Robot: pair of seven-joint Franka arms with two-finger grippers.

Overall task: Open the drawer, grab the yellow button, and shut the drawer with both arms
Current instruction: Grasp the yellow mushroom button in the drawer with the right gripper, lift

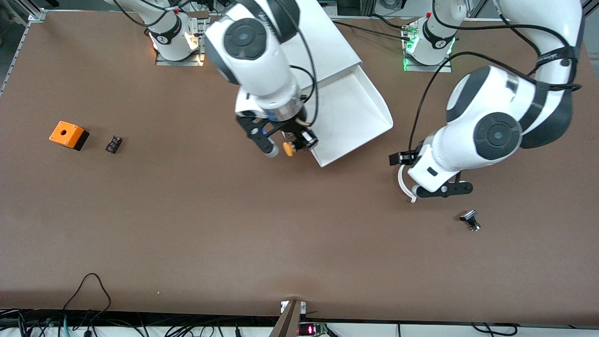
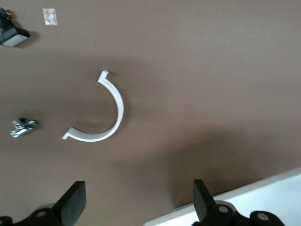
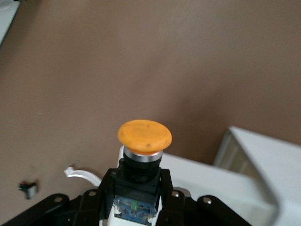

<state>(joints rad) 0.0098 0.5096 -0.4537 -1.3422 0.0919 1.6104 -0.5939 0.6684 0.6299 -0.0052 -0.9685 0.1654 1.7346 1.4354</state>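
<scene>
The drawer [image 1: 348, 117] stands pulled out of the white cabinet [image 1: 327, 42] toward the front camera, and its tray shows nothing inside. My right gripper [image 1: 281, 142] hangs over the table beside the drawer's front corner, shut on the button [image 1: 288, 149]. In the right wrist view the fingers [image 3: 101, 188] clamp the button's black-and-blue body and its orange cap [image 3: 144, 135] points away from the hand. My left gripper [image 1: 423, 175] is open and empty, high over the table nearer the left arm's end. The left wrist view shows its fingers [image 2: 75, 202] spread wide, with the drawer's corner [image 2: 249, 202] beside one.
A white C-shaped piece [image 1: 405, 185] [image 2: 106, 117] lies on the table under the left hand. A small black-and-silver part [image 1: 470, 220] lies nearer the front camera. An orange box with a hole [image 1: 69, 135] and a small black part [image 1: 113, 144] sit toward the right arm's end.
</scene>
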